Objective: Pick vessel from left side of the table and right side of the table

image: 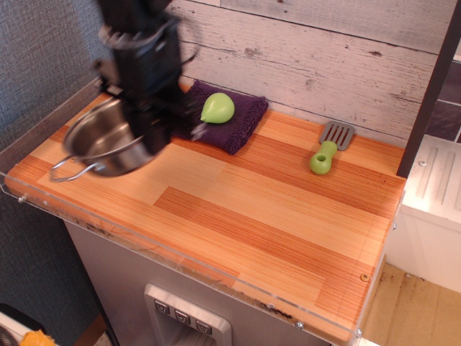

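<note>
The vessel point(101, 143), a shallow shiny steel pot with wire loop handles, hangs tilted in the air above the left end of the wooden table point(252, 216). My gripper point(155, 138) is shut on the pot's right rim and holds it clear of the surface. The arm is motion-blurred. One loop handle point(72, 171) points down toward the front left corner.
A purple cloth point(234, 115) with a green pear-shaped object point(217, 107) on it lies at the back, just right of the gripper. A green-handled grey spatula point(328, 148) lies at the back right. A clear acrylic rim point(180, 268) edges the table front.
</note>
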